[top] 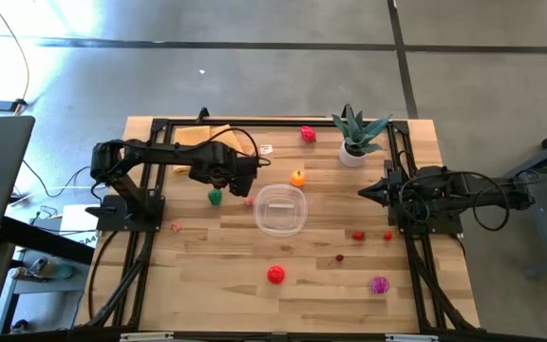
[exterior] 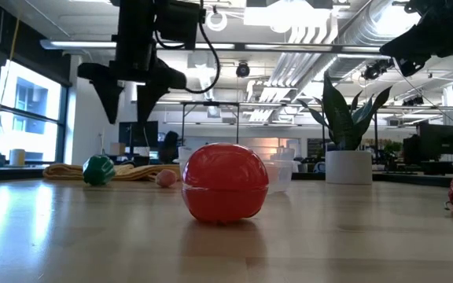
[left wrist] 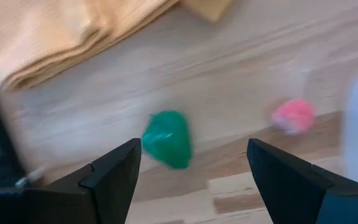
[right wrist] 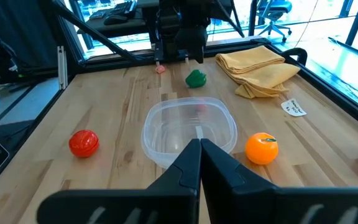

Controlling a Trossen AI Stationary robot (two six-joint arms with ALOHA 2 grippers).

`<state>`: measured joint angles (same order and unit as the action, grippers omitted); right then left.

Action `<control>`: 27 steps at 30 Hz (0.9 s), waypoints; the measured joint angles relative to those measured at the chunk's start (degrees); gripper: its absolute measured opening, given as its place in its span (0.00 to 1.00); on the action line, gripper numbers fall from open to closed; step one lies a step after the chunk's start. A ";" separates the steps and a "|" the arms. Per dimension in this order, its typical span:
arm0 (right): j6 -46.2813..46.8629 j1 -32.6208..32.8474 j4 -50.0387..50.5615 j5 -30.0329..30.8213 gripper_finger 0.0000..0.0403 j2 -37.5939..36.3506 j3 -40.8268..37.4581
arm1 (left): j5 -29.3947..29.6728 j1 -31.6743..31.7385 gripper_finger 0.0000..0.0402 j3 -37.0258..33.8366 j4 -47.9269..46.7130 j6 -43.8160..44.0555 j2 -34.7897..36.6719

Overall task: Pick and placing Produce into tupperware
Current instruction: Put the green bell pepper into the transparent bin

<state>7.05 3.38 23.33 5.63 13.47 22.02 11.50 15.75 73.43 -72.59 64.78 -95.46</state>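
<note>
Left gripper [left wrist: 191, 168] spread wide, empty, above the green produce piece [left wrist: 167, 139] on the table near the empty tupperware [top: 281, 209]; should centre over it before closing; right gripper [right wrist: 199, 163] pinched closed, parked at right edge.

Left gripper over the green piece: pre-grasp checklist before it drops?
1. Left gripper open: ok, fingers spread wide.
2. Green produce piece between the finger lines: ok, though nearer one finger than centred.
3. Pink piece out of the closing path: ok, it lies apart to the side.
4. Tan cloth clear of the green piece: ok, a strip of bare wood separates them.
5. Tupperware ready to receive: ok, upright, no lid, nothing in it.
6. Right gripper out of the way: ok, shut and held back on its own side.
</note>
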 joint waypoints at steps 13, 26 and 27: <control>0.00 0.00 0.01 0.00 0.00 0.00 0.00 | -4.58 -0.05 0.71 -0.05 -2.01 6.93 -0.53; 0.00 0.00 0.06 0.04 0.00 0.02 0.00 | -11.71 -0.39 0.71 -5.53 -2.12 13.72 -1.40; 0.00 0.00 0.07 0.04 0.00 0.00 0.00 | -12.28 -0.39 0.71 -6.23 -0.80 13.98 -1.34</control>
<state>7.05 3.38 23.40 5.67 13.47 22.02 -0.78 15.35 67.20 -73.39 78.77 -96.80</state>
